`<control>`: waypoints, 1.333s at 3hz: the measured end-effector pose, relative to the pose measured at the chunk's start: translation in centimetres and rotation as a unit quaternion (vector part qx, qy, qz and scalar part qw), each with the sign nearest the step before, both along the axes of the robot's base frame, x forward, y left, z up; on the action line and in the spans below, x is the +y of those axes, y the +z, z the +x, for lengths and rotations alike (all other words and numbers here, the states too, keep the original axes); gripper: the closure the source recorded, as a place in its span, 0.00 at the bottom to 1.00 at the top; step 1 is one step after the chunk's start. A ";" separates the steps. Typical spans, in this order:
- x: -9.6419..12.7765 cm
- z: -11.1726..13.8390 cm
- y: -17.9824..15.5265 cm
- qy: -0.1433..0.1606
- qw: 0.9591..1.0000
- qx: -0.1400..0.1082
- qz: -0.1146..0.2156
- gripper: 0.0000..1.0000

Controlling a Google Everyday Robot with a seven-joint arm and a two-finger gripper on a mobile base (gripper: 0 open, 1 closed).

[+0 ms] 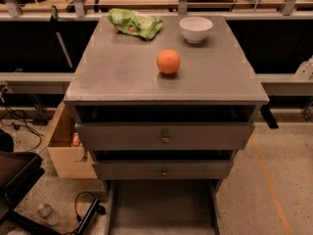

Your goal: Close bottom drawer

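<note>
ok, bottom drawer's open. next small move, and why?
Probably bring the gripper, which is out of view, to the front of the bottom drawer and push it in. The drawer is pulled far out, its tray running past the frame's lower edge, with nothing touching it.
</note>
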State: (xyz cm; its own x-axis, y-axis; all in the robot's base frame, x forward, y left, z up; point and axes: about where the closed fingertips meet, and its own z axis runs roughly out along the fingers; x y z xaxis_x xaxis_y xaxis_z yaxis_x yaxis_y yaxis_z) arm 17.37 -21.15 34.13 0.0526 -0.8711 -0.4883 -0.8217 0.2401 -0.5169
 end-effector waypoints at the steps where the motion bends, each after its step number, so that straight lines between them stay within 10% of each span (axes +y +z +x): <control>1: -0.5 0.0 -0.4 -0.011 1.000 -0.001 -0.005 0.00; 3: 5.0 -2.1 -5.5 0.033 0.999 0.025 -0.023 0.00; 4: 6.6 -0.7 -10.1 0.051 0.997 0.019 -0.055 0.15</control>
State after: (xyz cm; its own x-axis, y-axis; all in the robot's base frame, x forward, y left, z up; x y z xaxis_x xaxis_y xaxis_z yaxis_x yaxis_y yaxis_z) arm 16.65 -14.50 24.04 0.1276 -0.9101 -0.3943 -0.8581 0.0980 -0.5040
